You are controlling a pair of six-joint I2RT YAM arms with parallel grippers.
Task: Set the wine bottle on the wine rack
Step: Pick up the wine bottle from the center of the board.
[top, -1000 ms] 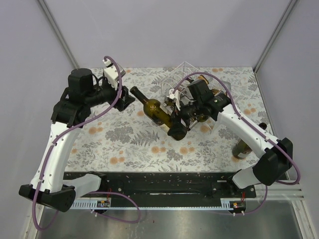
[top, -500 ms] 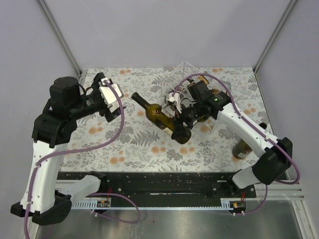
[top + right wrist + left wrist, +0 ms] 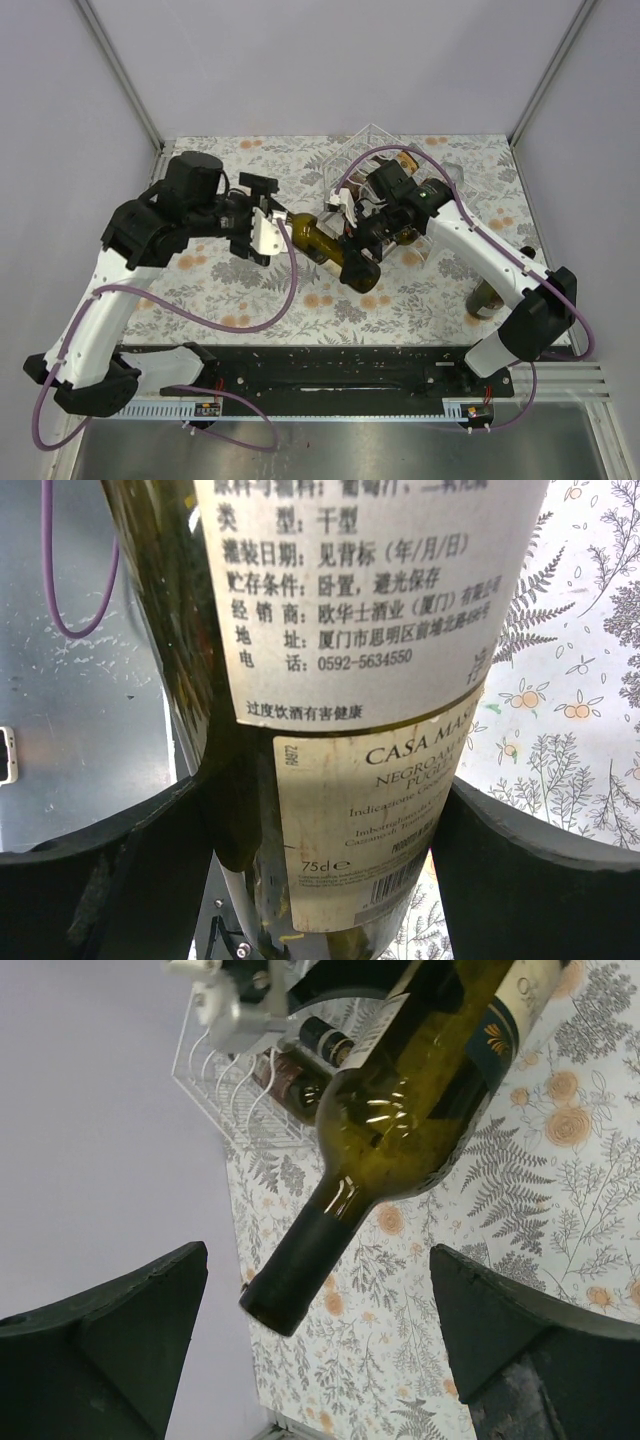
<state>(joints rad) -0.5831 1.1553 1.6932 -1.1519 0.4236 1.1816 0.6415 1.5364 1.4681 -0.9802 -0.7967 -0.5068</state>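
Observation:
A dark green wine bottle (image 3: 325,245) with a pale label hangs tilted above the floral table, its neck (image 3: 286,222) pointing left. My right gripper (image 3: 357,236) is shut on its body, and in the right wrist view both black fingers (image 3: 520,870) press the labelled glass (image 3: 390,780) from either side. My left gripper (image 3: 272,213) stands wide open at the neck end. In the left wrist view the bottle mouth (image 3: 272,1312) floats ahead of the jaws, touching neither finger (image 3: 110,1340). The clear wine rack (image 3: 372,148) stands behind the bottle, also seen as white ribs (image 3: 215,1085).
A dark bottle (image 3: 310,1055) lies in the rack. Another bottle (image 3: 487,298) stands upright near the right edge of the table, by the right arm. Grey walls close in the left, back and right sides. A black rail runs along the near edge.
My left gripper pulled back to the left, opened wide, then came back to the bottle's neck end. The right gripper kept its hold, and the bottle shifted only slightly.

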